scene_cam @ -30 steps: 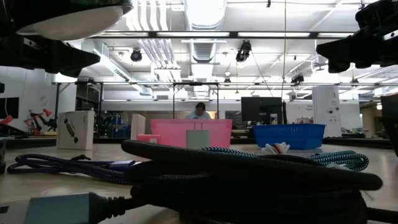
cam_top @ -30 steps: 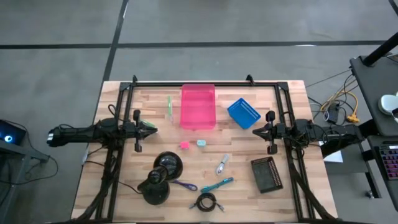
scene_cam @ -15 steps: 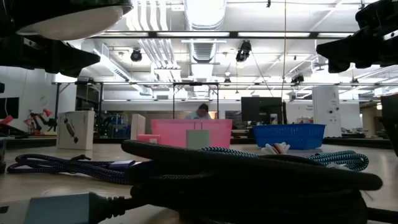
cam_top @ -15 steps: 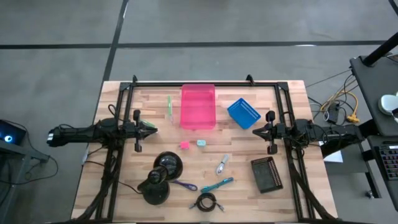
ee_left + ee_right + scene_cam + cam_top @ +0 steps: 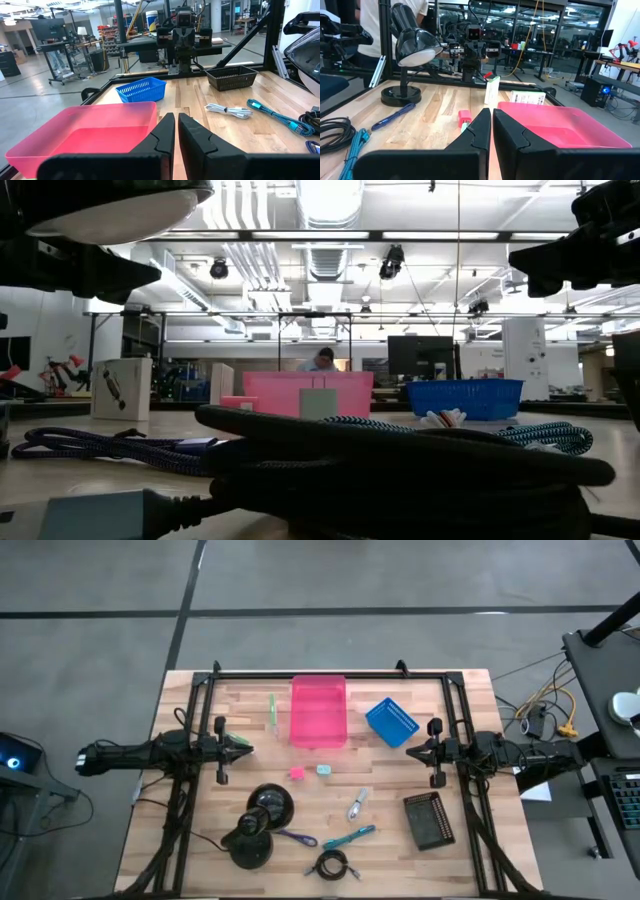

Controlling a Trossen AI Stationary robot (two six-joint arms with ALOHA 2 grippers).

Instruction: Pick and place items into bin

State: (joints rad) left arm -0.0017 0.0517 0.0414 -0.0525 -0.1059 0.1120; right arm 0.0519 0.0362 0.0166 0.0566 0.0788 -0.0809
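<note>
We're seeing nothing changing: left gripper (image 5: 246,748) and right gripper (image 5: 412,752) staying closed and empty at the table's sides, pink bin (image 5: 318,711) still holding nothing, so picking isn't starting yet.

Two bins (image 5: 318,712) (image 5: 391,722) sit near the table's (image 5: 465,705) far edge, a thin box left of them. Two cubes (image 5: 296,773) (image 5: 323,769) lie mid-table; a lamp (image 5: 258,824), two bundled cables and a coiled cable (image 5: 333,864) line the near edge.

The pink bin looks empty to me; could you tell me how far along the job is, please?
Nothing is done: the pink bin is empty. Nothing is in hand; the left hand and right hand are shut at the table's sides. The pink cube, teal cable and coiled cable remain.
</note>
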